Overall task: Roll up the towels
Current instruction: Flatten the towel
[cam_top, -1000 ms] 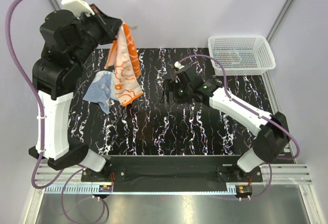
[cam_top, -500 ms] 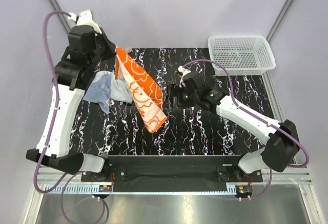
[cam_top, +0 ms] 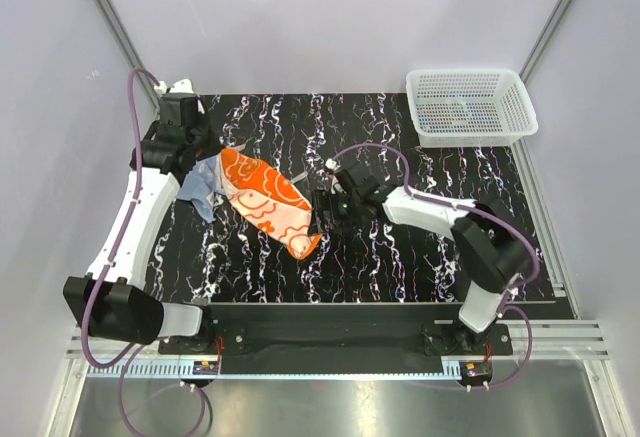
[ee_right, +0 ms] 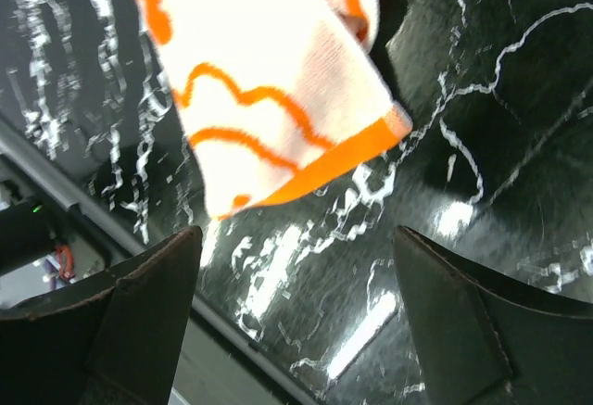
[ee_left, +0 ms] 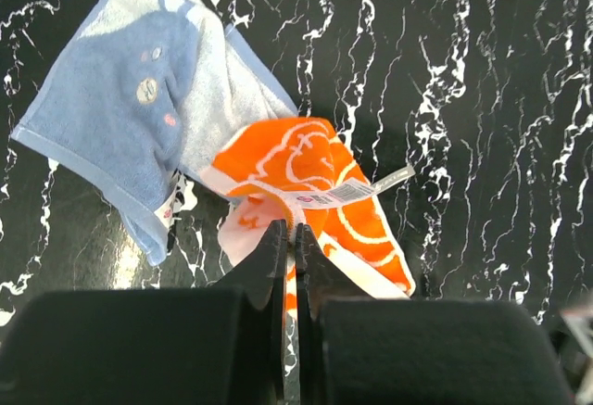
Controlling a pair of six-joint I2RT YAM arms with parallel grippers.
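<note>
Currently clamped fully shut with the left gripper (ee_left: 289, 234) on an edge of the orange towel (ee_left: 315, 159), black fingers pressed flat together and soft terry bunched between them, just below a thin white sewn-in label (ee_left: 347, 190) sticking out sideways. Held up at one end as a long, loosely flat strip sloping down to the glossy black table (cam_top: 400, 267) with its white marble-like veining, running diagonally from that grip toward the right gripper (cam_top: 318, 215). Bright orange on the upper face with curling white line print; from the right wrist, showing a pale knitted-looking face with orange scalloped lines and a solid orange border at the blunt corner. Overlapping one side of the blue-grey towel (ee_left: 111, 118), which lies crumpled and folded on the table, fuzzy, with a paler panel and a hemmed edge. Spread wide at the right, both dark wedge-shaped fingers apart and holding nothing, the orange corner just beyond the gap. Far right at the back, a white plastic mesh basket (cam_top: 465, 75), rectangular, well apart from both cloths.
</note>
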